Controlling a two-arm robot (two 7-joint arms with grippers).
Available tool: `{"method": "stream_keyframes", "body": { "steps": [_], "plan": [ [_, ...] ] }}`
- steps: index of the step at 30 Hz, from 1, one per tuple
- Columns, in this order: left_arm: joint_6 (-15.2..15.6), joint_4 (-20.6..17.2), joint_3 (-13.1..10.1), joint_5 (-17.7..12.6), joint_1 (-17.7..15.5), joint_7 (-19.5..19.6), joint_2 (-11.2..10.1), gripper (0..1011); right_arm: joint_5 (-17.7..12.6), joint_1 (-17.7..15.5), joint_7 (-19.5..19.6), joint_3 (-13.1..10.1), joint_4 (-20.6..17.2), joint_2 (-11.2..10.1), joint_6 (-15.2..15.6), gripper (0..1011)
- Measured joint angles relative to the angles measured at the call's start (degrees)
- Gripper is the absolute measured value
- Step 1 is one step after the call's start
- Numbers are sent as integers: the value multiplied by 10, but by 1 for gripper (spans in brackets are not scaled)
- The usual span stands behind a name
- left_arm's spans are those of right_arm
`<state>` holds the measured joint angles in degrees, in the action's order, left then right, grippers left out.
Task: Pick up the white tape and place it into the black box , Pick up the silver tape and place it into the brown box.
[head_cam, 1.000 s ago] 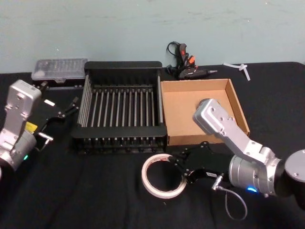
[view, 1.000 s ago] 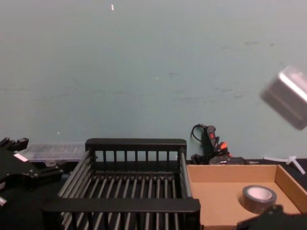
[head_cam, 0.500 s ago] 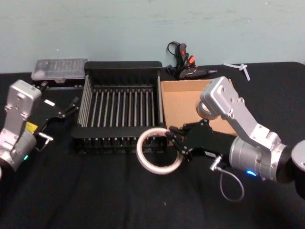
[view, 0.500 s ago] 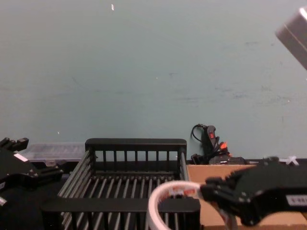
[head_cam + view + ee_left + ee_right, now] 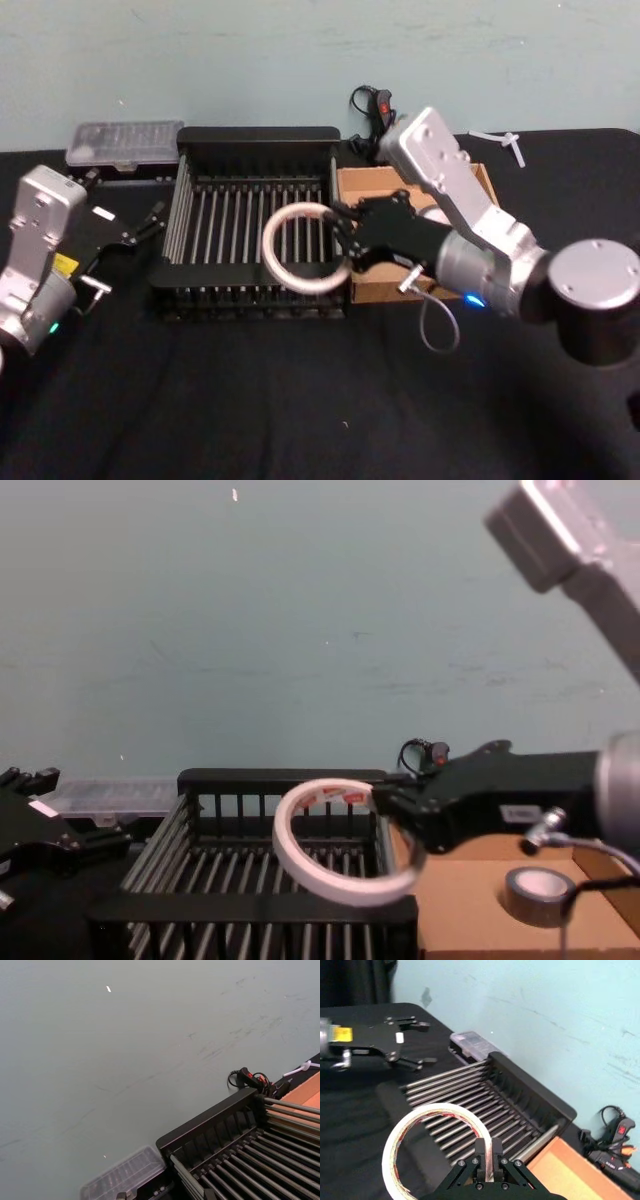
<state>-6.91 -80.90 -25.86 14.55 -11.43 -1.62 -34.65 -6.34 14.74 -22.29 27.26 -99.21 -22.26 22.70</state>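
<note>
Tape [image 5: 305, 248] hung over the crate [image 5: 255, 138], pinched by its rim in the right gripper [image 5: 342, 240]. That was the relation the coming move turned on. In the head view, the white ring floated above the crate's bars toward the 3 o'clock side, its lower arc close to the 6 o'clock rim. The gripper sat at the ring's 3 o'clock, fingers pressed together on the band, as the right wrist view showed [image 5: 487, 1156], with the ring [image 5: 432, 1147] projecting out from the fingers over the slatted floor [image 5: 470, 1097]. From the chest view, the ring [image 5: 345, 842] was tilted, neither flat nor fully on edge, and held clear above the near rim [image 5: 250, 908], not touching the bars.

By my reading, the ring already lay inside the crate's outline, so the release called for little more than lowering toward the middle and parting the fingers. The tilt was the risk: a thin ring dropped on its edge could roll or lean against a wall rather than settle flat.

Silver tape [image 5: 540, 894] lay inside the cardboard box [image 5: 470, 865], on its floor toward the 3 o'clock side, so that half looked done.

Left gripper [image 5: 125, 238] stood parked at the crate's 9 o'clock, above the black cloth, well apart from the ring, with its fingers spread and nothing between them.
</note>
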Motion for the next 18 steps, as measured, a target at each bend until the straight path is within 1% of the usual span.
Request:
{"method": "stream_keyframes", "body": {
  "steps": [2,5,8,9,12,13,15,17,18],
  "plan": [
    [0,0,0,0,0,0,0,1001,7,11,4,3,16,10,-4,80],
    [0,0,0,0,0,0,0,1001,22,36,12,9,58,34,-14,80],
    [0,0,0,0,0,0,0,1001,31,48,15,12,79,45,-22,80],
    [0,0,0,0,0,0,0,1001,37,56,18,14,95,53,-28,80],
    [0,0,0,0,0,0,0,1001,45,68,19,17,116,63,-36,80],
    [0,0,0,0,0,0,0,1001,50,75,21,19,131,70,-41,80],
    [0,0,0,0,0,0,0,1001,55,82,22,20,146,78,-46,80],
    [0,0,0,0,0,0,0,1001,63,93,26,23,169,89,-54,80],
    [0,0,0,0,0,0,0,1001,68,100,29,24,186,97,-60,80]
  ]
}}
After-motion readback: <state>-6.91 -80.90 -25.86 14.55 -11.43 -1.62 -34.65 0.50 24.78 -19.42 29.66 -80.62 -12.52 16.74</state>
